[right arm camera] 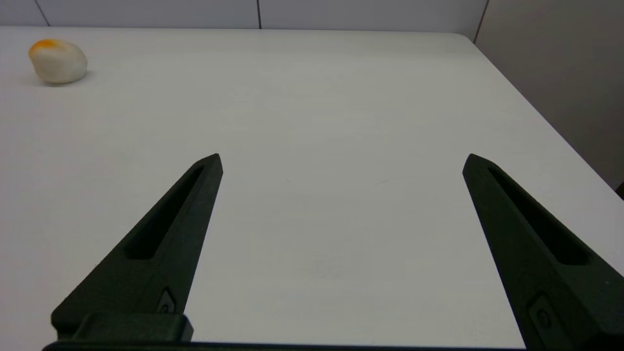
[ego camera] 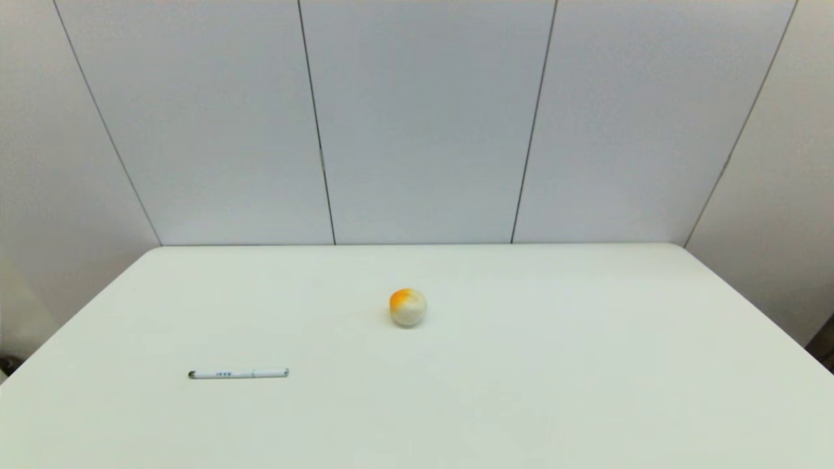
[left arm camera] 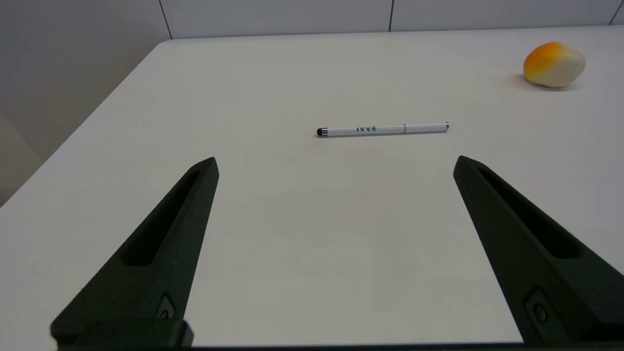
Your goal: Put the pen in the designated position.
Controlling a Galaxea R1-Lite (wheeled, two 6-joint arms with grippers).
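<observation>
The slim white pen (ego camera: pixel 238 373) lies flat on the table's front left, dark tip pointing left. In the left wrist view the pen (left arm camera: pixel 382 129) lies crosswise a little beyond my left gripper (left arm camera: pixel 336 161), which is open and empty above the table. My right gripper (right arm camera: pixel 342 158) is open too, over bare table on the right, far from the pen. Neither arm shows in the head view.
An orange-and-white ball (ego camera: pixel 408 307) rests near the middle of the white table (ego camera: pixel 586 391), right of and behind the pen; the ball (left arm camera: pixel 554 65) and ball (right arm camera: pixel 57 60) show in both wrist views. Grey wall panels stand behind the far edge.
</observation>
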